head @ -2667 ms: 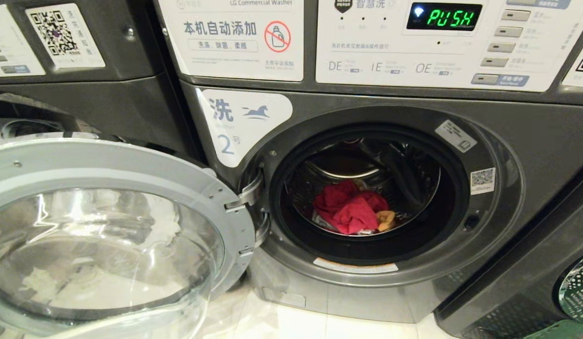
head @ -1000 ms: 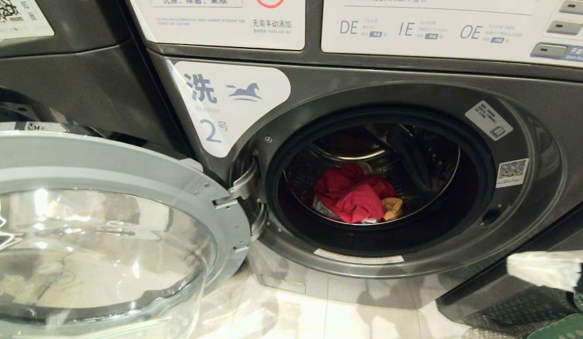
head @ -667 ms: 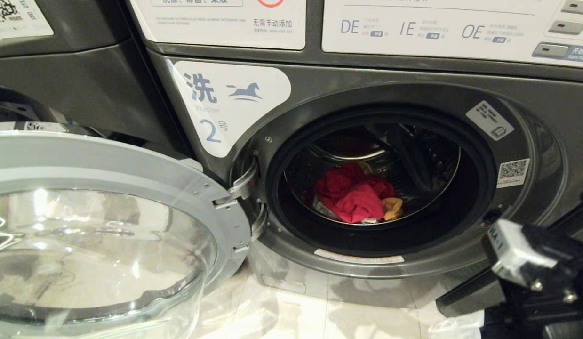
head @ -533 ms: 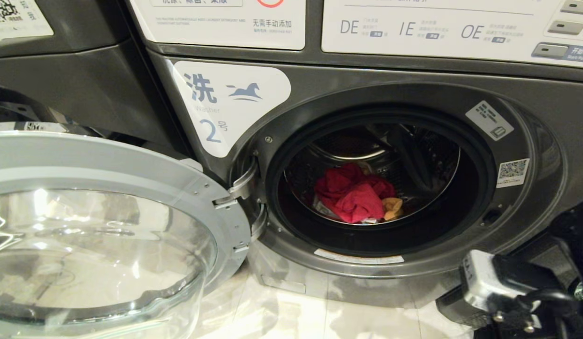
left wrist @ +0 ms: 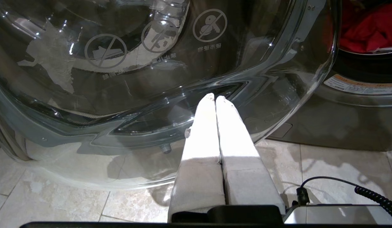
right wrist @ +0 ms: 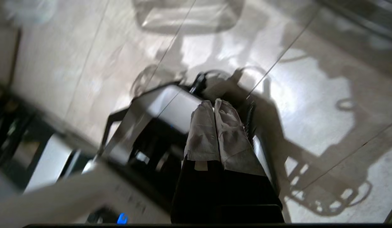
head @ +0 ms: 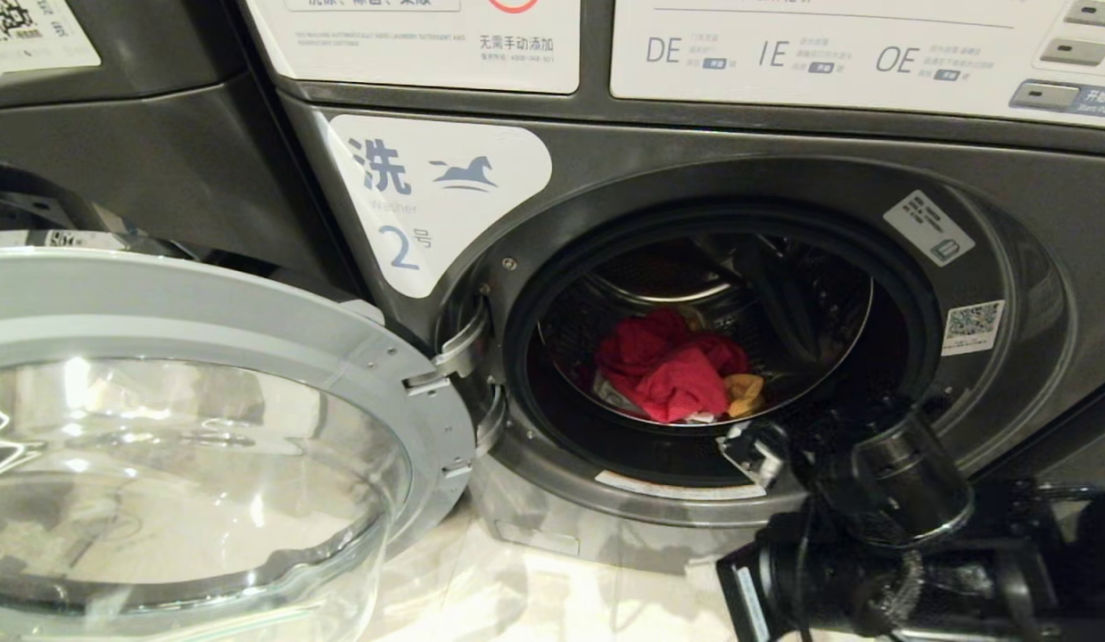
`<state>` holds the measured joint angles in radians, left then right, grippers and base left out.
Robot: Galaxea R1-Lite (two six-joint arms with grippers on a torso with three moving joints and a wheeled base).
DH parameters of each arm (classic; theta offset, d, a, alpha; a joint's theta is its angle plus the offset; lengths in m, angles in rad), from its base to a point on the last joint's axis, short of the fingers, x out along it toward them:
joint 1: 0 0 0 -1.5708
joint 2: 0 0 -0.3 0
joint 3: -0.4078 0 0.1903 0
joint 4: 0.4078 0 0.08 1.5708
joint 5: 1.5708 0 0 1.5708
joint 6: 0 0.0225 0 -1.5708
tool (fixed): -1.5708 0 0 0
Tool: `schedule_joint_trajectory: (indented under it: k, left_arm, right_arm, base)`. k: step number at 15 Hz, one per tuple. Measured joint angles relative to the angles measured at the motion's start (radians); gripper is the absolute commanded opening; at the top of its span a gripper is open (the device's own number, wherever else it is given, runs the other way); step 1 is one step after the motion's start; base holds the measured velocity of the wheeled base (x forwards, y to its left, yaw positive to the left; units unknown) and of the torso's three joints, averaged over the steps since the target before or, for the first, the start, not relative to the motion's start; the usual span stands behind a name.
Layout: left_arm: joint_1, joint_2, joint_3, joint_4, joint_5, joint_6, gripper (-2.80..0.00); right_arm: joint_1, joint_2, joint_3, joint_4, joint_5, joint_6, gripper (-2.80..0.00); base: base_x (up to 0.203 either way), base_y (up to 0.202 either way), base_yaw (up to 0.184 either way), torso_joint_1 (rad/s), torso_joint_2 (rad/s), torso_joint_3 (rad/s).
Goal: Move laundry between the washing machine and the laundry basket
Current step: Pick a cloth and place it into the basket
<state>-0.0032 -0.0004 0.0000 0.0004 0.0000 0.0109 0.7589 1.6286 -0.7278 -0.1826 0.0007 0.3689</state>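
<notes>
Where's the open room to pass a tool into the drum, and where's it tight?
The drum is bare above and right of the red clothes and the yellow piece. The low centre, where they lie, is crowded. The right arm blocks the lower right rim. The open door fills the left.

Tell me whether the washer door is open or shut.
Open. The glass door is swung out to the left on its hinge, and the drum opening shows red laundry inside.

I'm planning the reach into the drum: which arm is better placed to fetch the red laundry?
Probably the right arm: it is raised before the washer opening, near the red laundry. The left gripper sits low in front of the open door.
</notes>
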Motion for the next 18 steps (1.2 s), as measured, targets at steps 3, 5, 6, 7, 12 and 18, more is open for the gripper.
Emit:
schedule_joint_trajectory:
  k: [3, 5, 6, 7, 12, 18]
  left_arm:
    - [0.000, 0.000, 0.000, 0.000, 0.000, 0.000, -2.80]
    - [0.000, 0.000, 0.000, 0.000, 0.000, 0.000, -2.80]
    - [0.000, 0.000, 0.000, 0.000, 0.000, 0.000, -2.80]
    - [0.000, 0.000, 0.000, 0.000, 0.000, 0.000, -2.80]
    - [0.000, 0.000, 0.000, 0.001, 0.000, 0.000, -2.80]
    - [0.000, 0.000, 0.000, 0.000, 0.000, 0.000, -2.80]
  right_arm:
    - [-0.007, 0.153, 0.041, -0.273, -0.254, 0.016, -2.80]
    - [-0.059, 0.230, 0.018, -0.368, -0.367, 0.022, -2.80]
    - [-0.088, 0.261, -0.010, -0.379, -0.383, 0.022, -2.80]
    - [-0.119, 0.285, -0.041, -0.365, -0.383, 0.020, -2.80]
    - [-0.234, 0.377, -0.251, -0.155, -0.340, 0.029, 0.00]
    - [-0.256, 0.556, -0.464, -0.140, -0.453, 0.017, 0.00]
  base:
    - [0.000, 0.000, 0.000, 0.000, 0.00, 0.000]
    - [0.000, 0.000, 0.000, 0.000, 0.00, 0.000]
    - [0.000, 0.000, 0.000, 0.000, 0.00, 0.000]
    - [0.000, 0.000, 0.000, 0.000, 0.00, 0.000]
    - [0.000, 0.000, 0.000, 0.000, 0.00, 0.000]
    - [0.000, 0.000, 0.000, 0.000, 0.00, 0.000]
